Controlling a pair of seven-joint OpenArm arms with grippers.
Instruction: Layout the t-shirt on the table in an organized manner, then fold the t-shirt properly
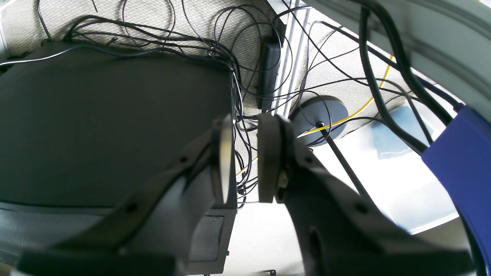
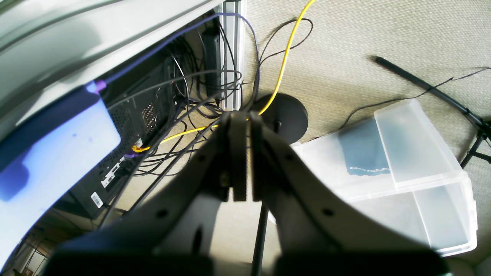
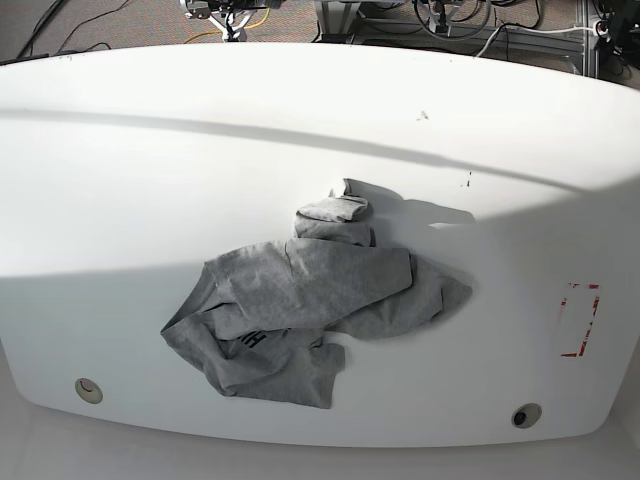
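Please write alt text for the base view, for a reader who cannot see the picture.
A grey t-shirt lies crumpled in a heap near the middle of a white table, not yet laid out or folded. A red tape outline marks the table's right side, and the ends of both robot arms just show at the top edge of this view.

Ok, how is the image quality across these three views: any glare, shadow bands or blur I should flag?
Base view: sunlight washes out the table, a shadow band runs diagonally across it, and the crumpled t-shirt is sharp. Left wrist view: the left gripper is dark and soft, and the floor beyond is overexposed. Right wrist view: the right gripper is near-silhouetted, with a blurred blue patch at left.
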